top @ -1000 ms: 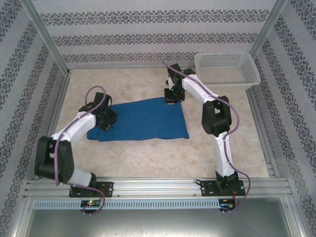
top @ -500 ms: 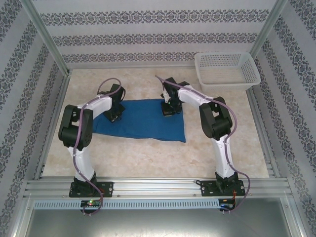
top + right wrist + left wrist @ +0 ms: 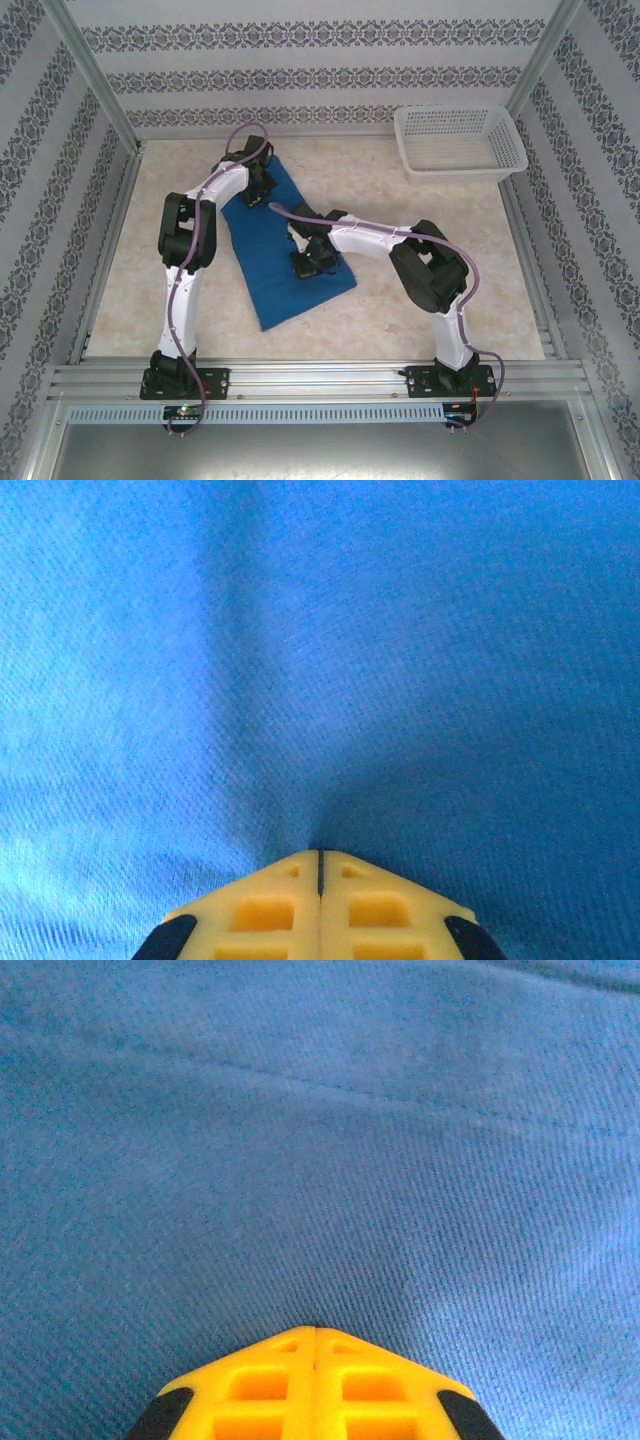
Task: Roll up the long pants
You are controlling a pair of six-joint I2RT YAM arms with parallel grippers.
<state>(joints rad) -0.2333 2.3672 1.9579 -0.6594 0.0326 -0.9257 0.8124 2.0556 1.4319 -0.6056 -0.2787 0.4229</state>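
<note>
1. Long pants (image 3: 268, 285): flat blue folded strip, diagonal on the worktop (image 3: 430, 270), well apart from the white basket (image 3: 460, 168).
2. Left gripper (image 3: 315, 1332): jaws together, pinching cloth at the far end, probably as an anchor.
3. Right gripper (image 3: 320, 854): jaws together, pinching inside the edges toward the near end; cloth puckers toward the tips.
4. Looks like a two-point hold to line the strip up. No roll yet.

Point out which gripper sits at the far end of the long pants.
The left gripper, at the far end of the long pants, toward the back wall; the right gripper sits inside the cloth's edges toward the near end, nearer the arm bases.
</note>
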